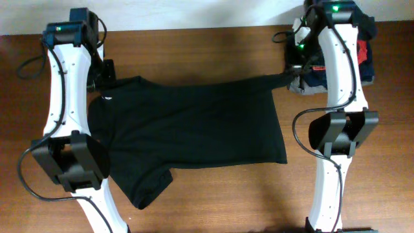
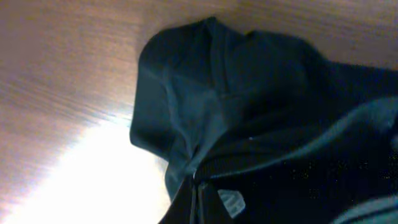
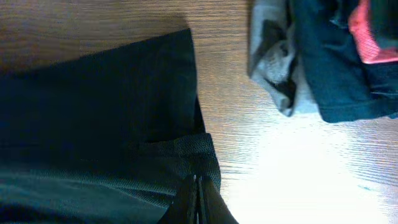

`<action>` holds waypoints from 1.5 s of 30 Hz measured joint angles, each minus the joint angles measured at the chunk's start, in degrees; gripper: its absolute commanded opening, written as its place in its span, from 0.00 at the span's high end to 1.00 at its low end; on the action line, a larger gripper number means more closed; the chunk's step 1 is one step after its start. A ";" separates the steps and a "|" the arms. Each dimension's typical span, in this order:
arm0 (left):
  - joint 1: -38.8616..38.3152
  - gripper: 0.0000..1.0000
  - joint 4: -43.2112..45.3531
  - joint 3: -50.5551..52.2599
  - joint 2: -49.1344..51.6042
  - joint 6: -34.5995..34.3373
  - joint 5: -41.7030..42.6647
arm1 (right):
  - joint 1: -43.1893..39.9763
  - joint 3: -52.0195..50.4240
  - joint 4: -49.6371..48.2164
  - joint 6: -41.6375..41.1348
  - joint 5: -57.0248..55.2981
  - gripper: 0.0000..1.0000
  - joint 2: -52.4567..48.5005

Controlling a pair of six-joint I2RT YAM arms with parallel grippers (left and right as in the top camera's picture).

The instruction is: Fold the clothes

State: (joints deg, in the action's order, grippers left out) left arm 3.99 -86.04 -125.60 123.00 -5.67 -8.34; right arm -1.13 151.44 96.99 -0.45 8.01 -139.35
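**Both jaws pinched shut on the black T-shirt (image 1: 194, 129)**

Your right gripper (image 3: 198, 194) has its jaws pressed together with no gap, nipping a corner of the shirt's hem. Right at the tips the cloth shows a fine, dotted weave. Your left gripper (image 1: 103, 84) is closed as well, on the shirt's far-left edge by the neckline. In its own wrist view the fingers are too dark to tell apart from the fabric, but the folds gather to a single pinch point, with the tiny white label (image 2: 231, 203) just beside it.

The shirt is soft and matte, spread flat across the middle of the wooden table (image 1: 194, 48) between your two arms. Its far edge is drawn into a taut line from one gripper to the other, and one sleeve pokes out at the near left. Only the overhead view gives you that whole outline. Only the right wrist view shows the heap (image 3: 329, 56) of grey, navy and red garments up close, rumpled, with bare wood between it and the held corner
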 measured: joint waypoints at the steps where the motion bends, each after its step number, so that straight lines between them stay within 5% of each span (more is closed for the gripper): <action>1: -0.02 0.99 0.52 1.07 0.00 0.00 0.17 | -0.13 -0.68 0.00 0.09 0.02 0.96 0.13; 27: 1.16 0.99 2.91 16.15 0.00 -0.02 0.79 | 0.63 -26.75 -5.70 0.46 0.07 0.96 0.46; 45: 1.75 0.99 3.80 16.65 0.00 -0.02 -2.54 | 1.86 -27.71 -5.95 0.48 0.07 0.96 0.46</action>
State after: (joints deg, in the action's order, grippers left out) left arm 5.74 -82.24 -108.95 123.00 -5.69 -10.87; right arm 0.73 123.72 91.05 0.03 8.08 -138.89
